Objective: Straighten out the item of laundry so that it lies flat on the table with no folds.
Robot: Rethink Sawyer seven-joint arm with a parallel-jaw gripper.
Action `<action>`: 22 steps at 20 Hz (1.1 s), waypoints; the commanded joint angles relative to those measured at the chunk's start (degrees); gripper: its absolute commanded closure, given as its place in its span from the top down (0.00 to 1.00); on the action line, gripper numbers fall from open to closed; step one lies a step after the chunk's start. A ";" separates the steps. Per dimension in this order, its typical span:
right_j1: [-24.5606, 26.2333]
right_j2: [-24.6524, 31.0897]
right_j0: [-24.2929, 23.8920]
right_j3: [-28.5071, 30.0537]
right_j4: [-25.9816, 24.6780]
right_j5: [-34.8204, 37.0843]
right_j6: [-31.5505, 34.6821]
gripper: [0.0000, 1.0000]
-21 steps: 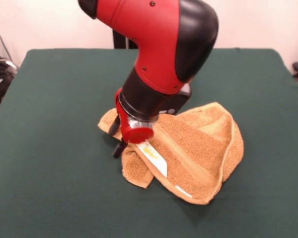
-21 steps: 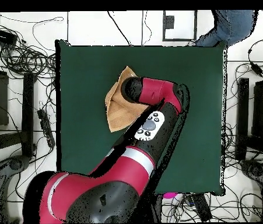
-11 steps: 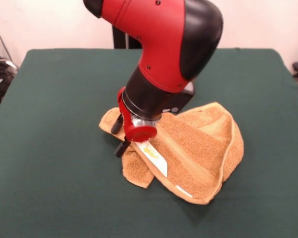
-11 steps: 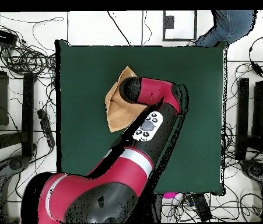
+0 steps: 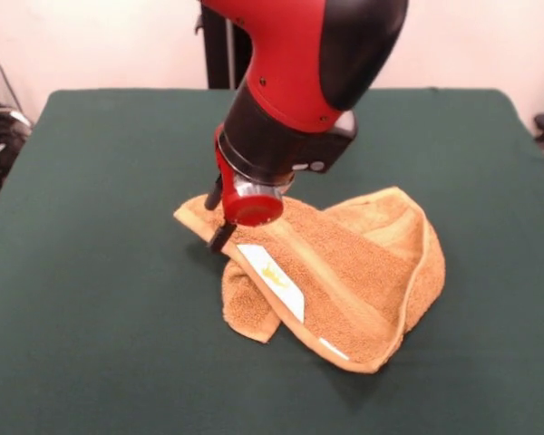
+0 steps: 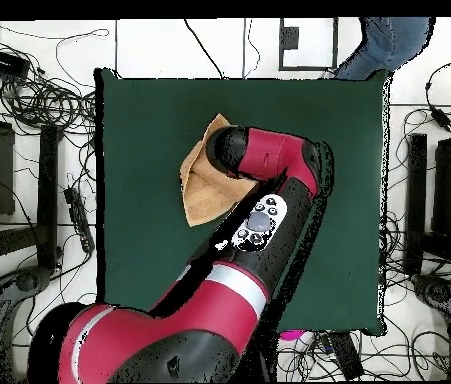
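The item of laundry [image 5: 354, 272] is an orange-tan towel lying crumpled and folded over itself near the middle of the green table [image 5: 91, 317]. A white label shows on its near fold. My gripper [image 5: 223, 237] is at the towel's left edge, open at the cloth there, which is raised a little off the table. In the overhead view the towel [image 6: 201, 190] lies left of the table's [image 6: 339, 250] centre, and the arm's wrist [image 6: 227, 150] covers the gripper and part of the cloth.
Bare green cloth surrounds the towel on every side. In the overhead view a person's legs [image 6: 389, 45] show beyond the table's far right corner, and cables [image 6: 39, 100] and equipment lie on the floor around the table.
The arm has risen and shifted slightly toward the far side. The towel's left edge has come up, and more of the white label shows.
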 commanded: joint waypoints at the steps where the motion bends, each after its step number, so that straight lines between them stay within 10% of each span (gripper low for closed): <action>1: 0.70 8.94 -0.76 6.16 -2.23 3.42 -2.38 1.00; 12: 2.87 15.58 -4.04 9.54 -1.07 -7.81 -2.27 1.00; 22: -3.58 18.07 -6.25 12.63 -2.84 4.37 -7.70 1.00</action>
